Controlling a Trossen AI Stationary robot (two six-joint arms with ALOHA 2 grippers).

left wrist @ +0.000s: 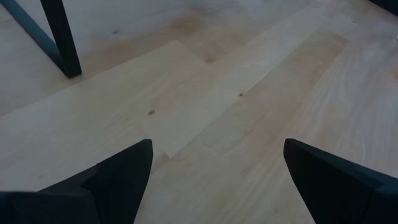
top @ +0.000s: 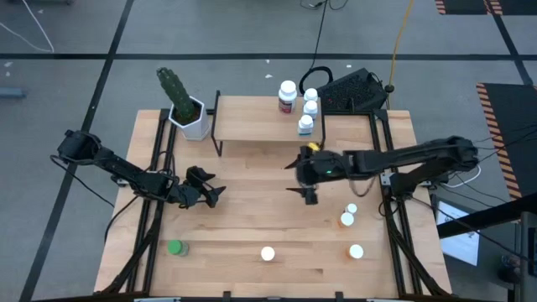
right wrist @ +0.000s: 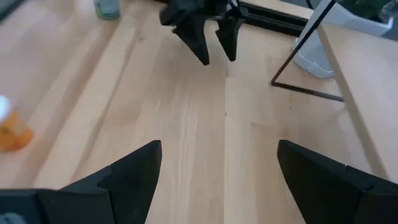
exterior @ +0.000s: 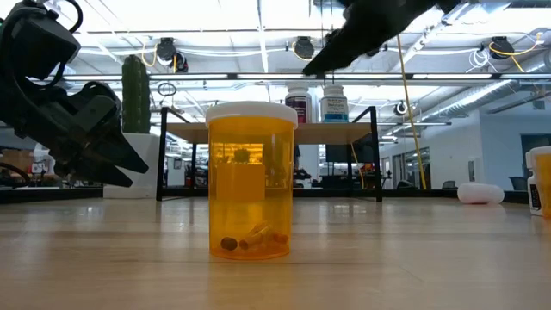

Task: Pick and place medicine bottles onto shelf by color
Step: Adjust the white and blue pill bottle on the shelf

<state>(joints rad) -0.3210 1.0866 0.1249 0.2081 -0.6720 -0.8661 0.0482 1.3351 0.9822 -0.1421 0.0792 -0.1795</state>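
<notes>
Most bottles still loose on the table lie nearest the front edge, well in front of the shelf [top: 260, 124]; one lies on its side farther back, just off the shelf's right front corner. A green bottle [top: 175, 247] stands toward the left front corner, an orange bottle [top: 268, 253] at the middle front, seen close up in the low view [exterior: 250, 181] with a few pills at its bottom. Another white-capped bottle [top: 357, 251] stands to the right front, and two more [top: 347, 219] [top: 352, 208] sit just behind it, closer to the shelf's right side.

Between these bottles and the shelf, both arms hover over bare wood. The left gripper [top: 211, 195] is in front of the shelf's left end, fingers spread wide and holding nothing, as its wrist view confirms [left wrist: 214, 180]. The right gripper [top: 307, 195] is in front of the shelf's right end, likewise wide open and empty [right wrist: 217, 180].

On the shelf itself, four bottles are set toward the right end: a dark red one [top: 288, 95] on the left, then three white-capped ones [top: 311, 104] [top: 305, 125] in a column to its right. A cactus pot [top: 191, 119] stands just beside the shelf's left end.

Judged from this layout, the task is under half done: four bottles placed, six visible bottles remaining, the shelf's left and middle parts still bare.
</notes>
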